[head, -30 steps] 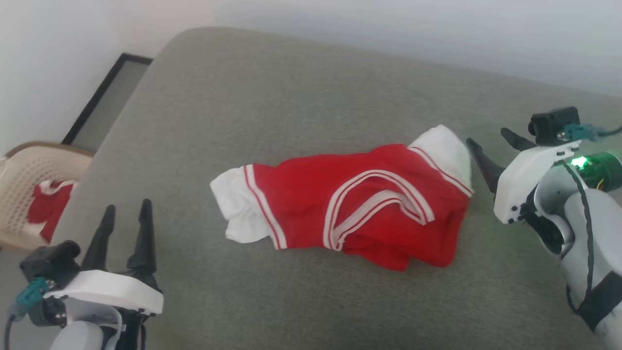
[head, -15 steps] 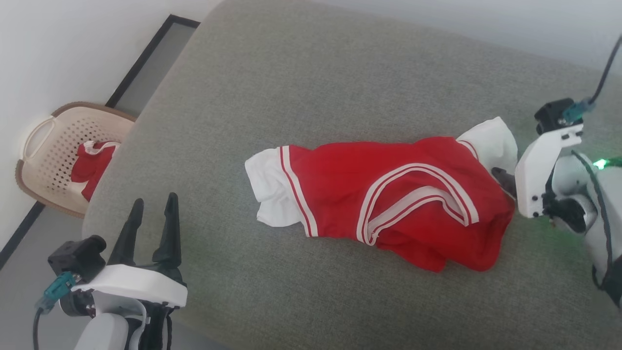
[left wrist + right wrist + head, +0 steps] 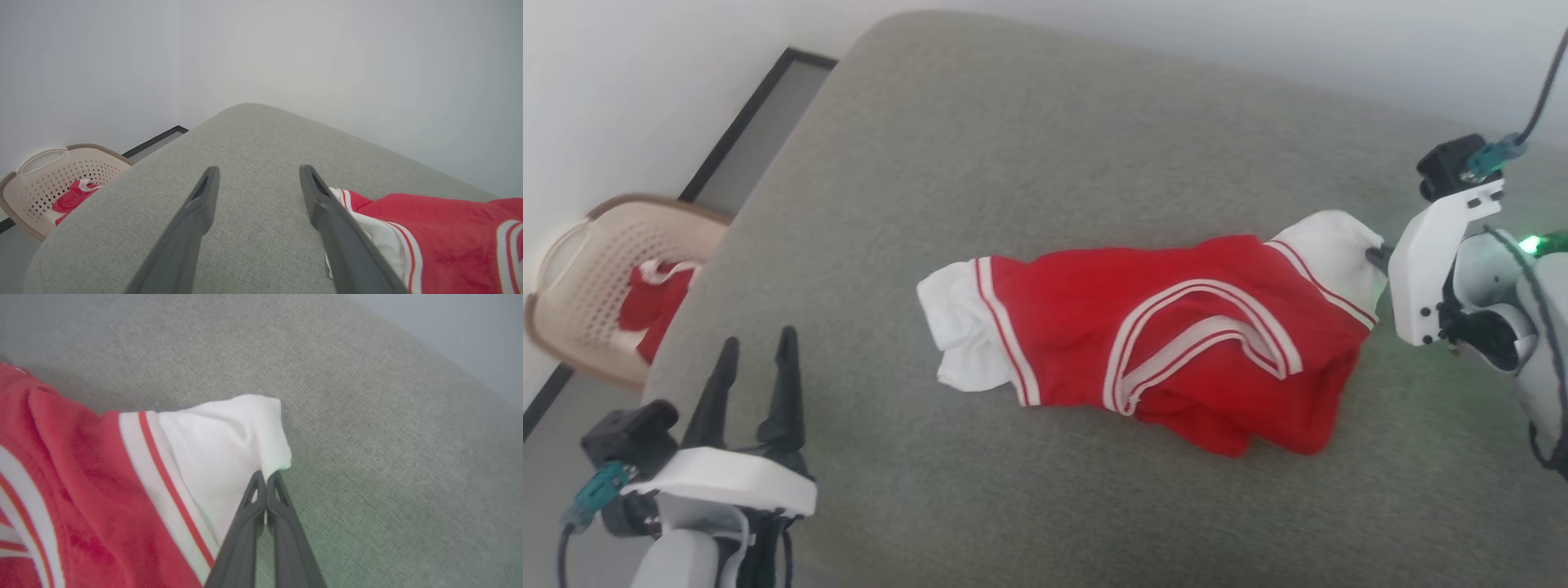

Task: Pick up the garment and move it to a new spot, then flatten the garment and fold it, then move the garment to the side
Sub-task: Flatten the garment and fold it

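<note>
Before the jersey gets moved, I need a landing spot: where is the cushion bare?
Bare: grey cushion between the garment and the far wall, and the near strip beside the left end effector. Crowded: the right end, where the right end effector pinches the sleeve.

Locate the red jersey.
In the head view the red jersey lies right of centre on the grey cushion, one white sleeve pinched by the right pincer; the left pincer stands apart at lower left.
</note>
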